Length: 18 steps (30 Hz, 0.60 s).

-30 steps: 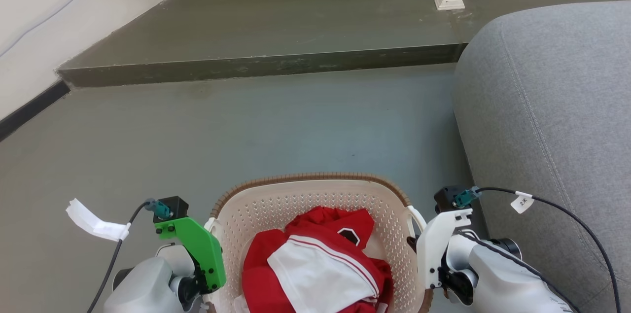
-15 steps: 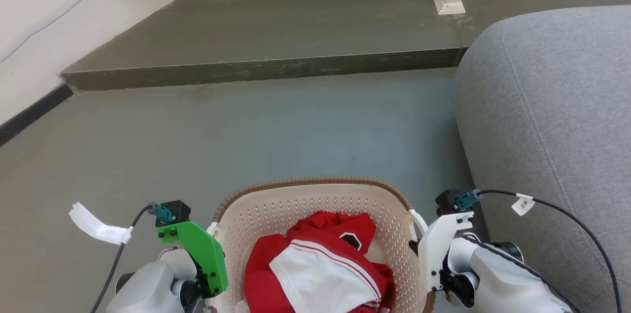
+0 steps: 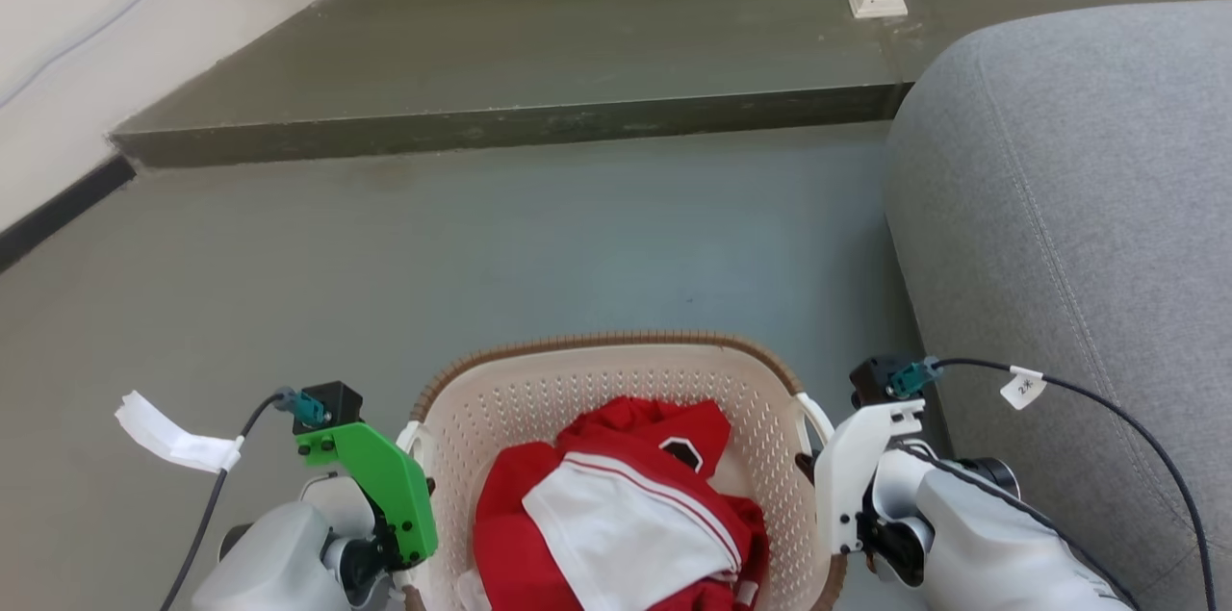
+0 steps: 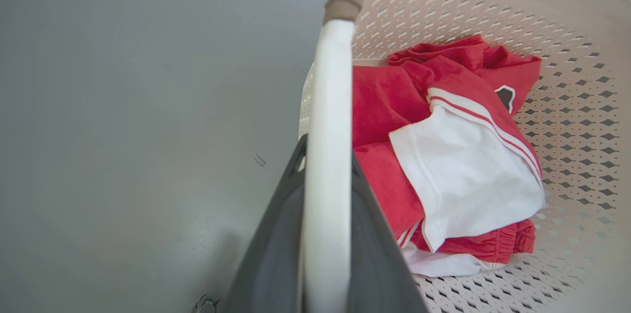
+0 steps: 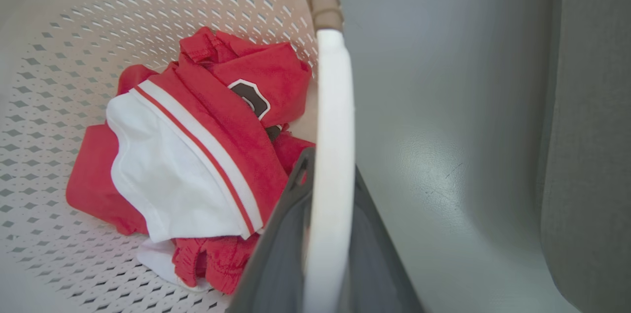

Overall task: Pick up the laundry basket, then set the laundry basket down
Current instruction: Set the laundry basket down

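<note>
laundry basket (image 3: 597,388) front cropped; left hand (image 4: 327,153), right hand (image 5: 329,157) prob. clamped.

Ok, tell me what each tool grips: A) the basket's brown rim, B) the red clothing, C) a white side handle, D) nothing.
C: in the wrist views, left tool and right tool each have a white handle of the laundry basket between their fingers.

Light: bright and soft all over.
Shine: a pale patch on the floor (image 5: 424,155), right wrist view.
Shadows: faint and soft.
Blur: the white handle (image 4: 328,155) and dark fingers (image 4: 276,254) look fuzzy up close.
Head view: sharp.
</note>
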{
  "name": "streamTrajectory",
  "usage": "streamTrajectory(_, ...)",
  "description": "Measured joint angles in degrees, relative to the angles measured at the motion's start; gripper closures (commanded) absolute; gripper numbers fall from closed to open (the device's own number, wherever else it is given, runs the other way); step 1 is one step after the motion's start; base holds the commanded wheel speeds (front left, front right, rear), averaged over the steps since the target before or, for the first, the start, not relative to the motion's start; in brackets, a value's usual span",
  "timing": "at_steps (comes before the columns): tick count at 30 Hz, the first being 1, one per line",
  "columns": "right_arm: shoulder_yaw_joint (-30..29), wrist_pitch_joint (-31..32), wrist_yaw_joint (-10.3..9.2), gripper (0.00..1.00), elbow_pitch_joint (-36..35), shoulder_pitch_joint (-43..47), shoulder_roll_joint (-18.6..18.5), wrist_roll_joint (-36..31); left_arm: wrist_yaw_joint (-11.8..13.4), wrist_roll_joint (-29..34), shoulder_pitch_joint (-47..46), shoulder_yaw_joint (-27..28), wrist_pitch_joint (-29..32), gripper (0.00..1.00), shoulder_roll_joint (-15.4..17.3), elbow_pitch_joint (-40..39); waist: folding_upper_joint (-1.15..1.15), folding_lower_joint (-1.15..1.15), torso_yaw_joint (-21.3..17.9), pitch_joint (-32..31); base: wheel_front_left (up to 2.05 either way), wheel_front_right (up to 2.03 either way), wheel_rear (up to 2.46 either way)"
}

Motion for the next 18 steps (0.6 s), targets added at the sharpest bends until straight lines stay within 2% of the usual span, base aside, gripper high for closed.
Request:
streamTrajectory(5,0.0,-1.2,-0.2,1.0,-0.3,-1.8,0.2,0.0,0.0,0.1,-1.5,-0.2,-1.7,1.0,1.0,-1.0,0.0,0.0,-0.1,1.7,0.0,0.0,0.0)
streamTrajectory(8,-0.3,-2.4,-1.12,1.0,-0.6,-3.5,0.4,0.0,0.0,0.5,-3.4,-0.3,-3.4,1.0,1.5,-1.3,0.0,0.0,-0.1,3.2,0.0,0.0,0.0)
streamTrajectory(18,-0.7,-6.4,-2.44,1.0,-1.1,-8.2,0.3,-0.1,0.0,1.8,-8.3,-0.2,-8.6,1.0,1.6,-1.3,0.0,0.0,0.0,9.0,0.0,0.0,0.0)
